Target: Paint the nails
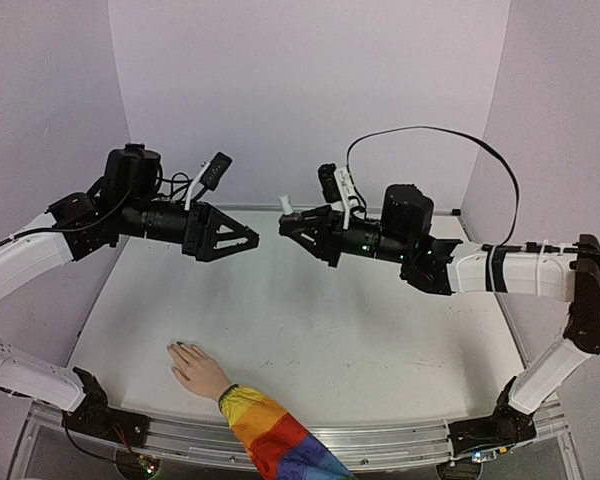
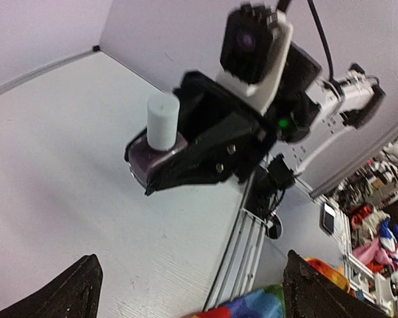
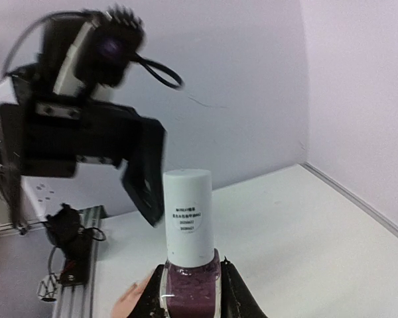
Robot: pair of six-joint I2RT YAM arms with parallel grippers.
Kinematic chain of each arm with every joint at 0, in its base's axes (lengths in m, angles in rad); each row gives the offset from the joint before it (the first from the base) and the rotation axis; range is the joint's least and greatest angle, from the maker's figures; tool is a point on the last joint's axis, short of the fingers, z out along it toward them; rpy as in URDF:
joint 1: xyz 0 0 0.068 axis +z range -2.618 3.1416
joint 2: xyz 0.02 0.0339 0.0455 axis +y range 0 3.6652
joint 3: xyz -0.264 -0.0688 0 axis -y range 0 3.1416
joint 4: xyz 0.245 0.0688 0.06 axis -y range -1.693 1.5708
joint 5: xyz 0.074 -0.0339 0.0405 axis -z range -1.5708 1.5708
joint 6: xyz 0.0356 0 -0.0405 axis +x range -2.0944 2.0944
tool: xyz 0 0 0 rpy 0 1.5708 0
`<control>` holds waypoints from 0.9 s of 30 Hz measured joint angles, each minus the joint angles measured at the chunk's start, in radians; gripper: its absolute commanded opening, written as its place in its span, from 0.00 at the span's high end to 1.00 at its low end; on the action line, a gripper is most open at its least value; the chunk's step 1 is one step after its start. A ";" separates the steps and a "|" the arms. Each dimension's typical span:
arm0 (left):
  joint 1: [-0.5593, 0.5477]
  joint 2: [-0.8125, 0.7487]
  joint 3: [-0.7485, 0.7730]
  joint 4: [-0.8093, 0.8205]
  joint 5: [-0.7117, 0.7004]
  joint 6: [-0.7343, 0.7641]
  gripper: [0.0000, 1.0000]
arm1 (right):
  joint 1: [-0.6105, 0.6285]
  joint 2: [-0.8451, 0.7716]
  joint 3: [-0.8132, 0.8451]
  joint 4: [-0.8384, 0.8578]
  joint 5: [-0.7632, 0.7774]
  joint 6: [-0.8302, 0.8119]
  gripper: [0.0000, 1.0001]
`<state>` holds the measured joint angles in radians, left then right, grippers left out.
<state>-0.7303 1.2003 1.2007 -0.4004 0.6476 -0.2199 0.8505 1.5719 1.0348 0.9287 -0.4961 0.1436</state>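
The pale hand [image 1: 198,370] lies palm down near the front left of the table, its rainbow sleeve [image 1: 270,440] running off the front edge. The nails [image 1: 178,346] are tiny, and some fingertips look dark. High above the table, my right gripper [image 1: 285,227] [image 3: 191,298] is shut on a small bottle of dark purple polish [image 3: 190,291] [image 2: 152,159], which stands upright with its white cap [image 3: 188,212] on. My left gripper [image 1: 252,240] [image 2: 192,291] hangs open just left of the bottle, touching nothing. Its fingers [image 2: 69,291] show wide apart in the left wrist view.
The white table [image 1: 360,330] has a metal rail [image 1: 380,440] along its front edge. Pale walls close the back and both sides. A black cable [image 1: 430,135] loops above the right arm.
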 measured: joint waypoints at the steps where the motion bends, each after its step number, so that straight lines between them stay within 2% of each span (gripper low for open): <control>1: 0.000 -0.011 -0.002 0.018 -0.033 -0.029 0.06 | 0.017 0.000 0.000 -0.027 0.074 -0.022 1.00; 6: -0.001 -0.041 -0.012 0.092 -0.232 -0.171 0.17 | 0.138 0.029 0.031 -0.106 0.430 -0.096 1.00; 11: -0.001 -0.029 -0.012 0.123 -0.356 -0.262 0.28 | 0.215 0.089 0.084 -0.132 0.640 -0.135 1.00; 13: -0.001 -0.014 -0.012 0.132 -0.368 -0.281 0.34 | 0.225 0.108 0.108 -0.145 0.682 -0.146 1.00; 15: -0.004 0.003 -0.012 0.143 -0.372 -0.288 0.43 | 0.230 0.126 0.131 -0.152 0.709 -0.154 1.00; 24: -0.024 0.051 -0.012 0.177 -0.372 -0.302 0.53 | 0.246 0.147 0.164 -0.159 0.739 -0.178 1.00; 27: -0.027 0.069 -0.011 0.193 -0.370 -0.303 0.61 | 0.250 0.147 0.170 -0.163 0.740 -0.181 1.00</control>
<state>-0.7578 1.2694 1.1900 -0.2077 0.2771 -0.5224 1.1004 1.7187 1.2049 0.7658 0.2436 -0.0372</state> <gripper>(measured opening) 0.452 0.218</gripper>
